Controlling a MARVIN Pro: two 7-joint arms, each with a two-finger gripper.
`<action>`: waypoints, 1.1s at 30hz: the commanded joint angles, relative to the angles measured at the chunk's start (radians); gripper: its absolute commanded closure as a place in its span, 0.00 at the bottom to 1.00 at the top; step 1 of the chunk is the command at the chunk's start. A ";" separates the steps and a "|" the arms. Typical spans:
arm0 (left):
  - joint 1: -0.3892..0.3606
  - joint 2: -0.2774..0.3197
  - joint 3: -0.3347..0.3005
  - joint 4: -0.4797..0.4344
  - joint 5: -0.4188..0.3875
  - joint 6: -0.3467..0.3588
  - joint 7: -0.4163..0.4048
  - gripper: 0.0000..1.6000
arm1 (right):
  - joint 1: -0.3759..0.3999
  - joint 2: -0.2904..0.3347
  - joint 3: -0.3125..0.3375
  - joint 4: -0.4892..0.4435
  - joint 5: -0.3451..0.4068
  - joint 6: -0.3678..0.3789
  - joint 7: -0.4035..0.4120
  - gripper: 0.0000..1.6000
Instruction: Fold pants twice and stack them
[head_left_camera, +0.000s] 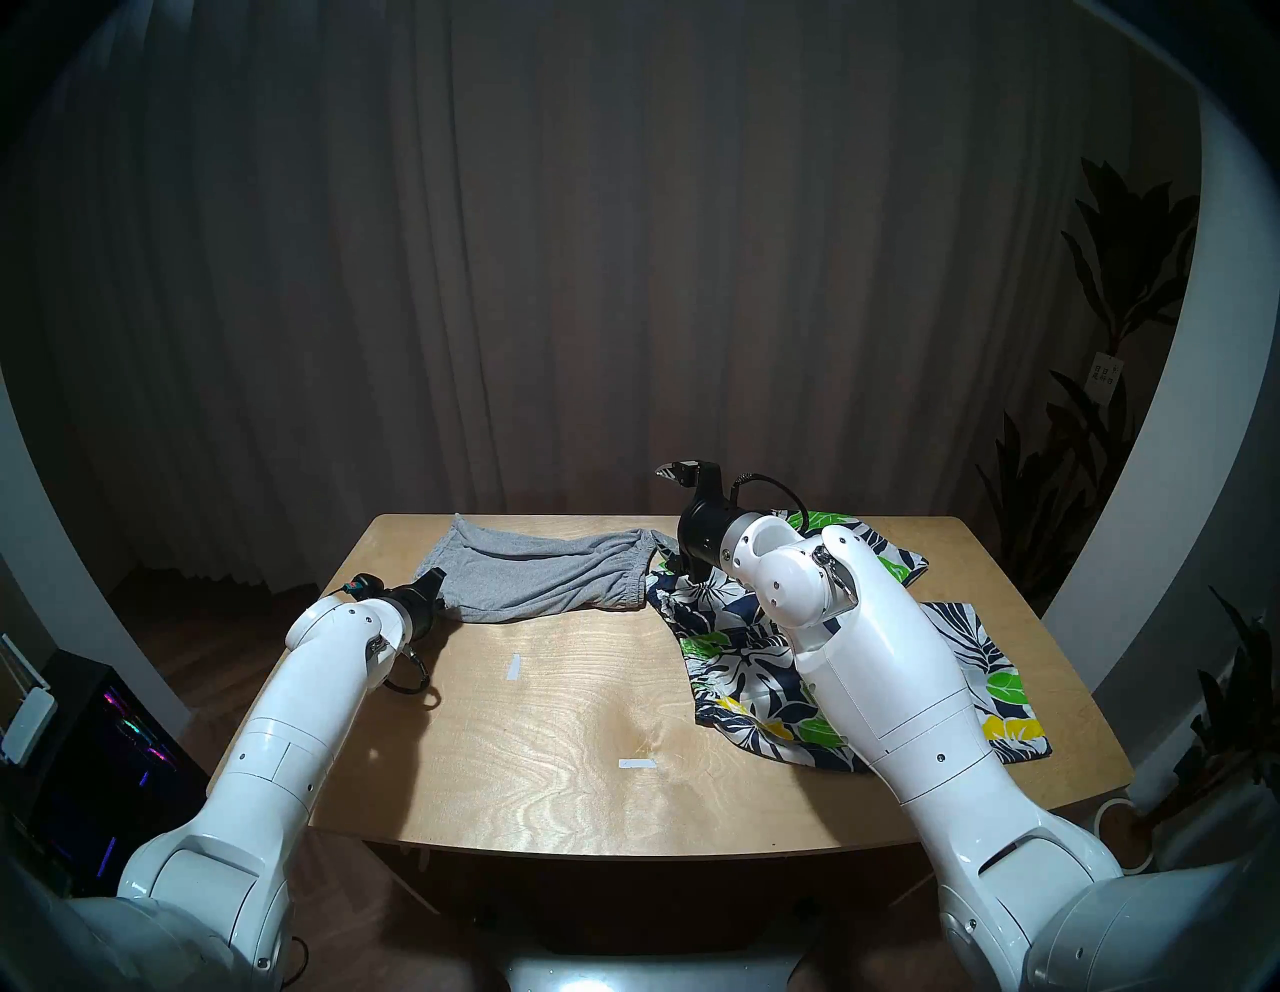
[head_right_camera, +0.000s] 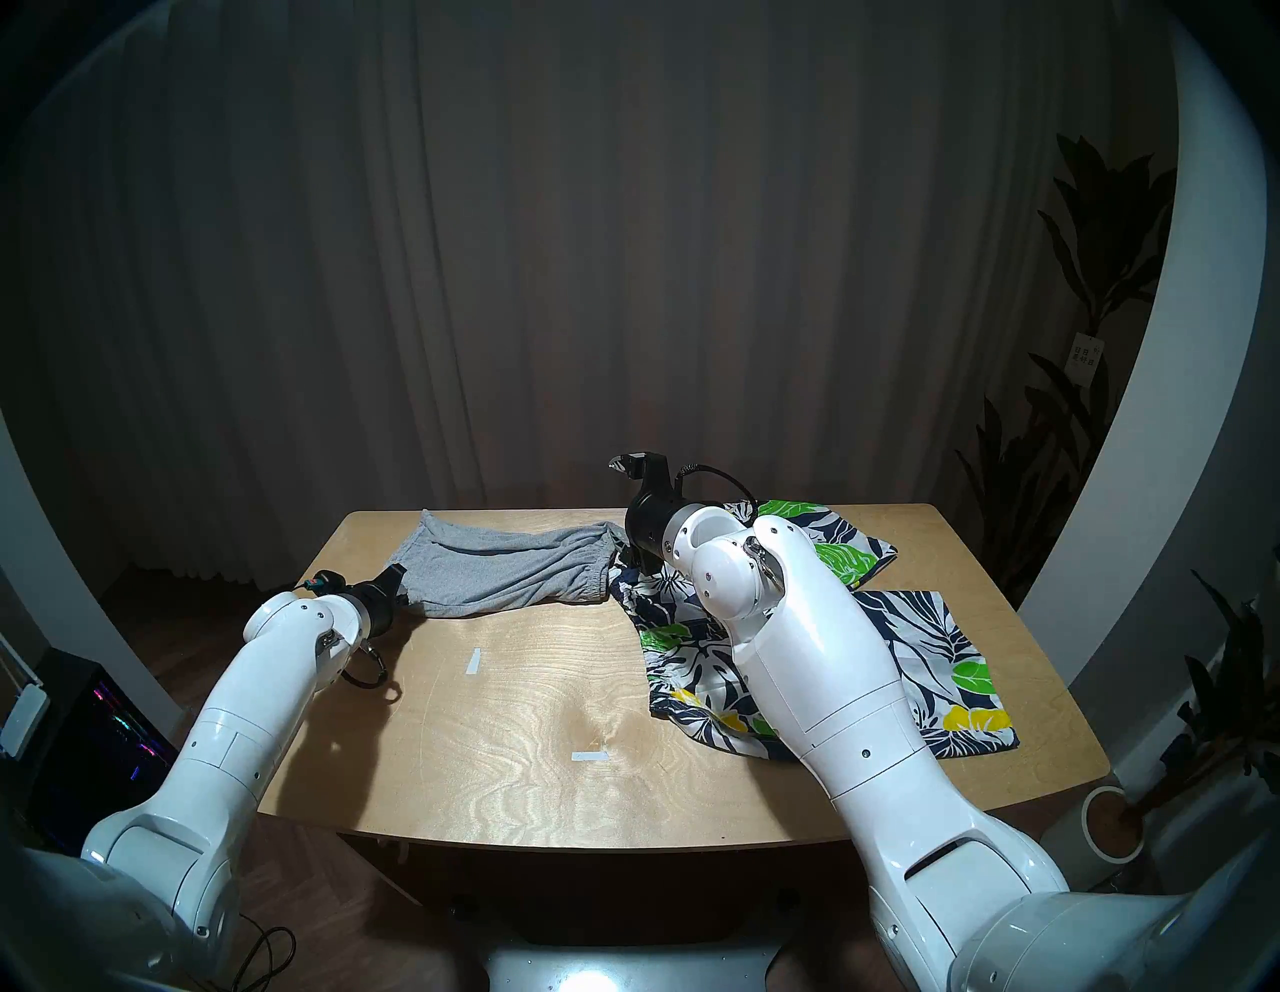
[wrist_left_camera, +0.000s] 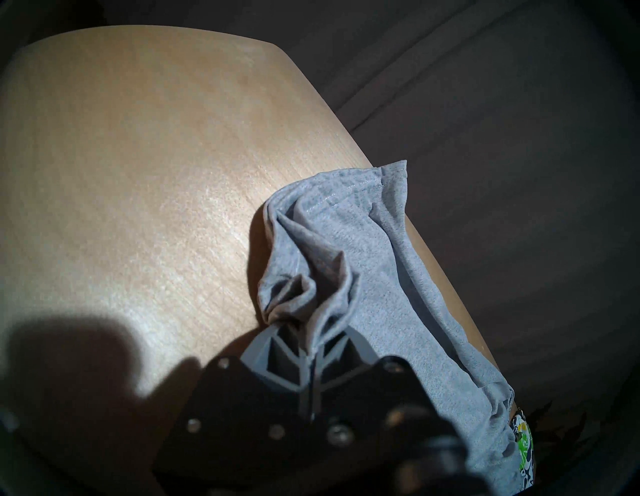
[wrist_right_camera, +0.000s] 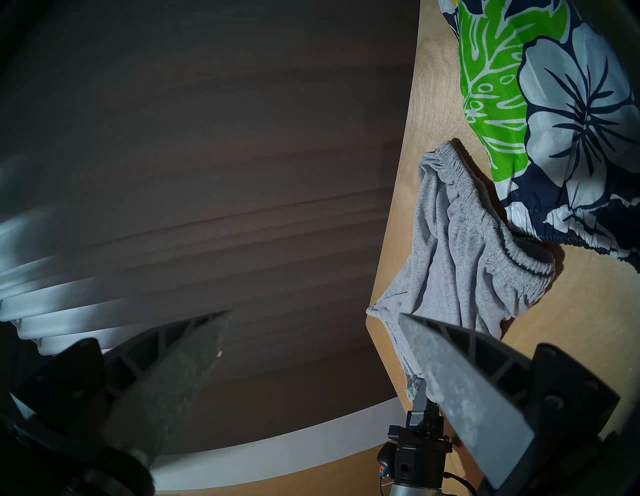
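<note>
The heather-grey shorts (head_left_camera: 547, 568) (head_right_camera: 505, 564) lie crumpled along the far edge of the wooden table (head_left_camera: 554, 762), waistband toward the right. My left gripper (head_left_camera: 436, 578) (wrist_left_camera: 304, 332) is shut on a bunched corner of the grey shorts' (wrist_left_camera: 363, 259) left hem, low over the table. The floral shorts (head_left_camera: 734, 665) (head_right_camera: 921, 651) lie spread at the right, partly under my right arm, their waistband touching the grey one. My right gripper (head_left_camera: 677, 519) (wrist_right_camera: 311, 316) hangs open and empty above the grey shorts' (wrist_right_camera: 460, 263) waistband, beside the floral shorts (wrist_right_camera: 571, 121).
Two white tape marks (head_left_camera: 513, 667) (head_left_camera: 636, 764) sit on the bare wood in the middle and front. A dark curtain hangs right behind the table's far edge. Potted plants (head_left_camera: 1122, 277) stand to the right, and a lit computer case (head_left_camera: 104, 748) on the floor at left.
</note>
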 joint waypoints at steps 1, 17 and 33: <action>-0.006 -0.002 0.000 -0.067 0.023 -0.036 0.035 1.00 | 0.004 -0.001 0.007 -0.024 0.001 0.001 0.013 0.00; -0.103 -0.024 0.031 -0.069 0.077 -0.061 0.104 1.00 | -0.024 0.006 0.026 -0.040 0.011 0.001 0.011 0.00; -0.168 -0.045 0.120 -0.084 0.153 -0.070 0.112 1.00 | -0.042 0.012 0.057 -0.040 0.028 0.003 0.022 0.00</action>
